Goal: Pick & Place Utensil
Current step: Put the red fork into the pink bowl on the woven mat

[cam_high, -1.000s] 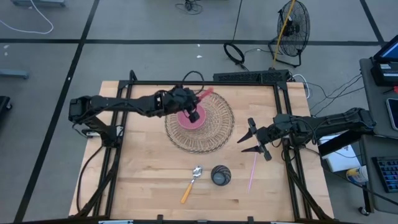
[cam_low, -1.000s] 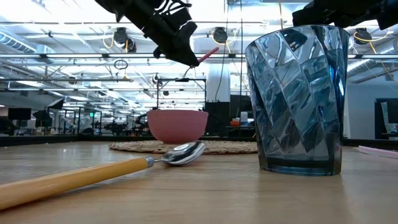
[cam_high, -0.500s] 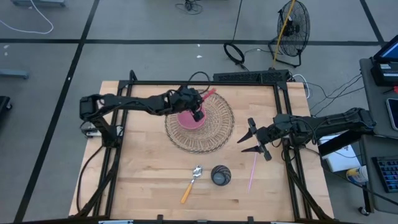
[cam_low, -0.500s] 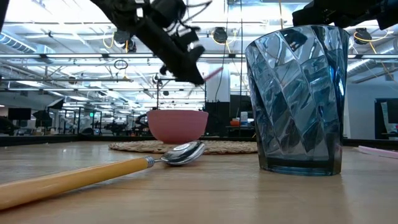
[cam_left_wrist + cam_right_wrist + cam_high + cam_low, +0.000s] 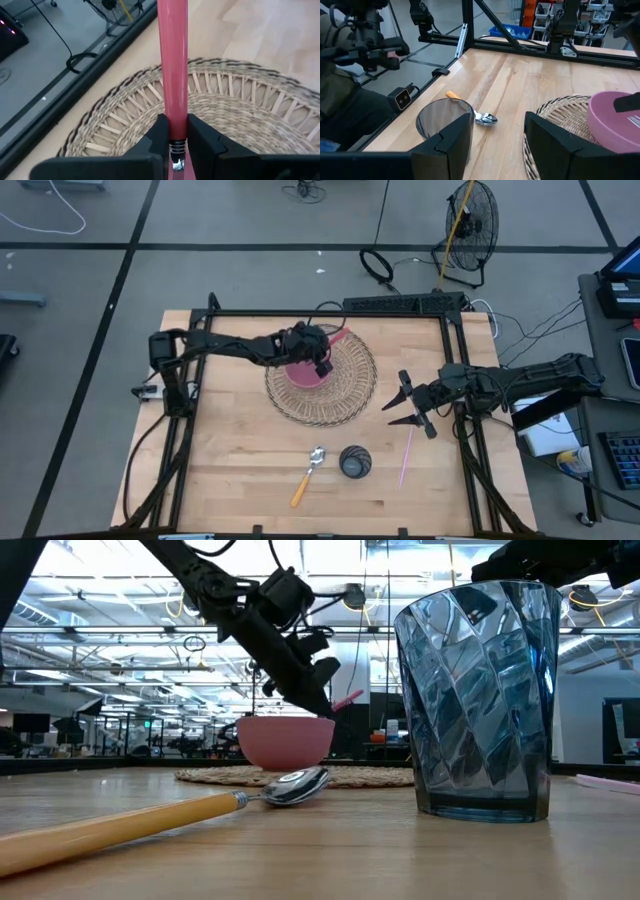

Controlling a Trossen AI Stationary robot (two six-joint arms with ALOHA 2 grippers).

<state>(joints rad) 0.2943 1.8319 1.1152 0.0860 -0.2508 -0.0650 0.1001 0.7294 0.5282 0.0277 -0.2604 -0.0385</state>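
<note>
Pink plastic, light, stiff and likely slippery, the utensil (image 5: 172, 75) is gripped by the left hand (image 5: 318, 358) near the handle's metal collar over the bowl (image 5: 286, 741), while the right hand (image 5: 409, 406) waits open above the tabletop (image 5: 230, 460).

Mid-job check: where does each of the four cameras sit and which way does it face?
High view: overhead, straight down on the table; both arms show, left gripper over the pink bowl.
Low view: tabletop level, facing the room across the orange-handled spoon and blue glass; left arm enters from above.
Left wrist view: along shut jaws gripping the pink-handled utensil above the woven mat.
Right wrist view: past open jaws of the right gripper toward glass and spoon.
Shared: low and right wrist views both show bowl, spoon, glass.
</note>
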